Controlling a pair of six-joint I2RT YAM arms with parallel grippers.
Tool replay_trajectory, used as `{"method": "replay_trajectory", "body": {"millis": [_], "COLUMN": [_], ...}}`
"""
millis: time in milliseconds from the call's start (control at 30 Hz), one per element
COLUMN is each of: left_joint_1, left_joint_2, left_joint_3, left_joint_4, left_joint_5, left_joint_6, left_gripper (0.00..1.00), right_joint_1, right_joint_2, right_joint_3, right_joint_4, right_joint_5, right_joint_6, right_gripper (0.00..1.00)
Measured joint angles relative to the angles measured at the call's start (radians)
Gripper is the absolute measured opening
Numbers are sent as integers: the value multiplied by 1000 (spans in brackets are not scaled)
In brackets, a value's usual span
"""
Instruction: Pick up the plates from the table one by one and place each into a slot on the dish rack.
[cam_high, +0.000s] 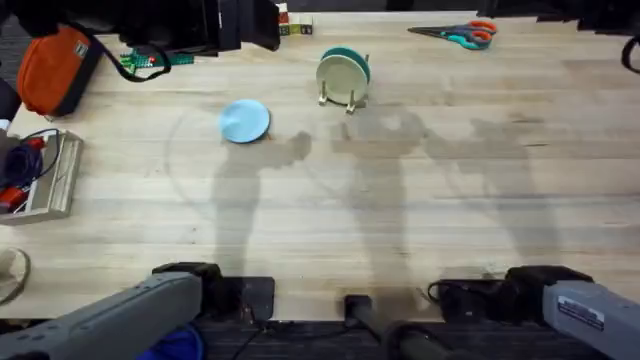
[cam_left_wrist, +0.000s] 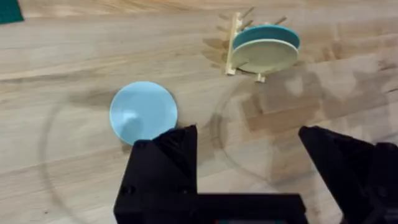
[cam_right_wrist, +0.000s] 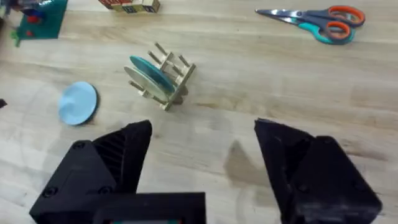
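Both end effectors, left (cam_left_wrist: 249, 180) and right (cam_right_wrist: 202, 180), are held wide open and empty above the desk (cam_high: 420, 210). One light blue plate (cam_high: 244, 121) is left lying flat, near the dish rack (cam_high: 343, 92), where a cream plate (cam_high: 338, 75) and a teal plate (cam_high: 352, 58) are already slotted upright. Scissors (cam_high: 455, 34) are set well apart; nothing is seen blocking the approach.

Plates I count: three
Flat on the table (cam_high: 400, 200): one light blue plate (cam_high: 244, 121)
Standing in the dish rack (cam_high: 345, 92): two, a cream plate (cam_high: 338, 74) and a teal plate (cam_high: 352, 58) behind it
Racks: one
Scissors (cam_high: 455, 34): one pair
My grippers: two, left gripper (cam_left_wrist: 249, 146) and right gripper (cam_right_wrist: 202, 140)
Orange bag (cam_high: 55, 68): one, I think; it is partly cut off
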Motion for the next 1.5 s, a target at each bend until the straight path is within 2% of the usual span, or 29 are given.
{"method": "replay_trajectory", "body": {"millis": [300, 333, 600, 700, 1067, 1167, 1333, 1500], "left_joint_1": [0, 0, 0, 0, 1, 13, 97, 225], "left_joint_2": [0, 0, 0, 0, 0, 0, 0, 0], "left_joint_3": [0, 0, 0, 0, 0, 0, 0, 0], "left_joint_4": [-24, -25, -31, -32, -46, -70, -99, -116], "left_joint_5": [19, 21, 25, 25, 25, 27, 116, 252], "left_joint_6": [-2, -4, -9, -9, -2, 11, 83, 172], "left_gripper": [990, 954, 252, 65, 40, 39, 39, 39], "right_joint_1": [0, 0, 0, 0, 0, 0, 0, 0], "right_joint_2": [0, 0, 0, 0, 0, 0, 0, 0], "right_joint_3": [0, 0, 0, 0, 0, 0, 0, 0], "right_joint_4": [-25, -25, -26, -26, -27, -27, -27, -27], "right_joint_5": [-3, -3, -4, -4, -6, -6, -7, -6], "right_joint_6": [0, 0, 0, 0, 0, 0, 0, 0], "right_gripper": [994, 994, 994, 994, 994, 994, 994, 993]}}
